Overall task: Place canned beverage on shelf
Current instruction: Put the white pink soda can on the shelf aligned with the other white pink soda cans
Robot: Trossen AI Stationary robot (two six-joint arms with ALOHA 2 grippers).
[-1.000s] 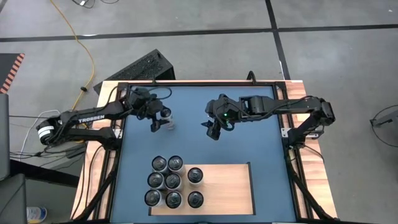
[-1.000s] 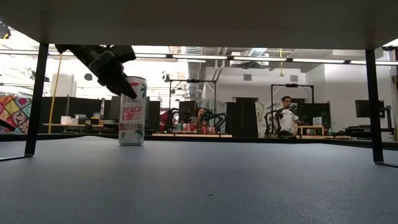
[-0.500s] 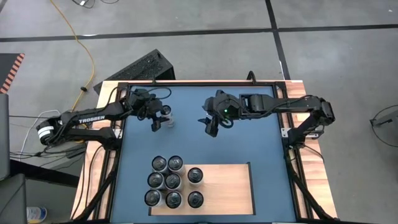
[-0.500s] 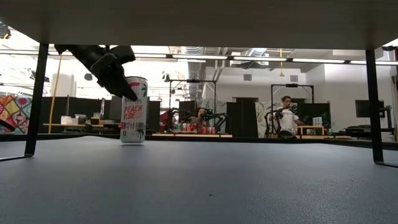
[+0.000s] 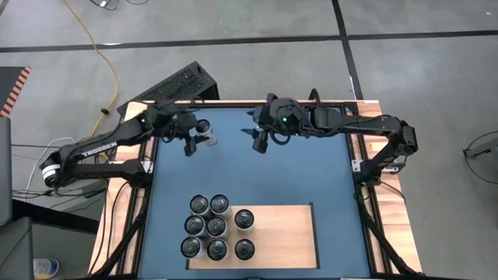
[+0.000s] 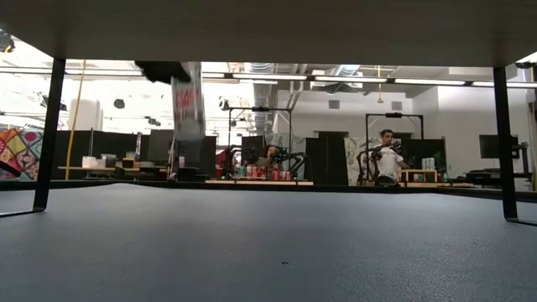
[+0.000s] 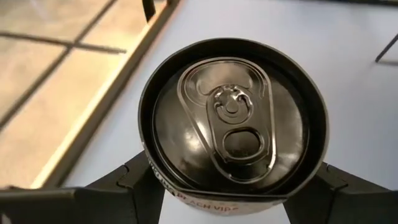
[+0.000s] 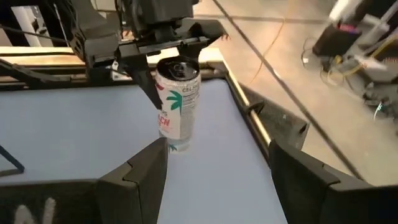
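A white canned beverage with a black top (image 7: 233,118) hangs near the blue table's far left corner (image 5: 207,138), with my left gripper (image 5: 196,138) shut on it. In the low view the can (image 6: 186,117) is off the table top. My right gripper (image 5: 259,142) hovers open to the can's right, at the far side of the table, with nothing between its fingers (image 8: 143,177). The shelf (image 5: 288,233), a pale wood panel, lies flat at the table's near edge. My left gripper pinches the can's upper wall, just below the rim (image 7: 152,183), between its two fingers, one on each side. The fingers (image 8: 152,74) come from the left, at a slant. The can hangs below them, about upright and clear of the table.
Several black-topped cans (image 5: 214,227) stand on the shelf's left part; its right part is bare wood. Wooden side strips (image 5: 128,218) and a black frame with posts (image 6: 49,134) border the blue table. People and desks show in the room beyond.
My left gripper has taken hold of the can and lifted it off the table, going up and a little toward the far edge. My right gripper has moved toward the far edge and slightly left.
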